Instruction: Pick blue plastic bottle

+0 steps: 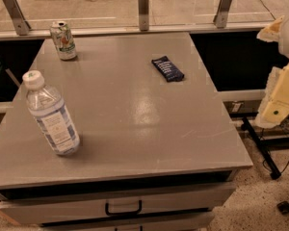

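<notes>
Camera view, single entry.

Item 1: blue plastic bottle (52, 114). It was clear-walled, with a white screw cap and a blue-and-white label. It stood on its base near the left edge of the surface (135, 109), closer to the front-left corner than to the far one. The cap was uppermost. In the view the long axis ran from the base up to the cap, slanting toward the far-left corner. Nothing touched it.

Item 2: tool (279, 95). It showed as pale yellow-white parts at the right of the view, beyond the right edge of the surface and well apart from the bottle. It was apart. It held nothing visible.

Item 3: white-green drink can (62, 41), upright at the far-left corner.

Item 4: dark blue snack packet (167, 69), lying flat toward the far edge, right of centre.

Item 5: the surface was grey, smooth and faintly glossy. It topped a cabinet with a drawer front and a black handle (123, 208) below the front edge.

Room: metal posts (143, 4) stood on a rail behind the far edge. A speckled floor (267, 206) showed at lower right, crossed by a black stand leg (261, 150).
</notes>
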`<state>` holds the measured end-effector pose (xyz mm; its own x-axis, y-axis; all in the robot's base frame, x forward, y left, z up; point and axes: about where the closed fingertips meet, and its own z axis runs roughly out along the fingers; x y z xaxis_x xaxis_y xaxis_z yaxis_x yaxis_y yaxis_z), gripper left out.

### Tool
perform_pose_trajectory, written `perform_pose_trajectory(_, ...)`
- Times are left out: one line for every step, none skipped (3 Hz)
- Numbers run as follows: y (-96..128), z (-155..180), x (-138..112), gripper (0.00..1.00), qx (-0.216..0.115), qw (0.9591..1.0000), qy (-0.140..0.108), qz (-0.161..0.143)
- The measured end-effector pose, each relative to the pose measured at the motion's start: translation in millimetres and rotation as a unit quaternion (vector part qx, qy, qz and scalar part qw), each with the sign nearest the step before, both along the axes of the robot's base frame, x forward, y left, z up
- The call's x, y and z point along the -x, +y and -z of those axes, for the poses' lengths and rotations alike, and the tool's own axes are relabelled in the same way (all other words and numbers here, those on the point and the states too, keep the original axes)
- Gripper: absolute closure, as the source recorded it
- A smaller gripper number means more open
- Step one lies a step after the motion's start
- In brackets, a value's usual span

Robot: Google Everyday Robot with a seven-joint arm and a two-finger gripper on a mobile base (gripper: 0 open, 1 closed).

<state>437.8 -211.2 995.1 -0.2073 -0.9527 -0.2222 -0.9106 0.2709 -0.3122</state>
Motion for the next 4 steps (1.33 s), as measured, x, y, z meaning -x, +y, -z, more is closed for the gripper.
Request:
perform_pose_trajectory(0, 0, 0, 0.00, 0.000, 1.0000, 0.000, 0.000)
perform_pose_trajectory(23, 13, -10, 0.00, -0.043, 0.9988, 0.002, -0.023)
perform_pose_trajectory(99, 50, -34, 0.00, -0.135, 0.9861, 0.015, -0.095)
perform_pose_trajectory(177, 70, -50, 0.00, -0.223, 0.9611, 0.026, -0.160)
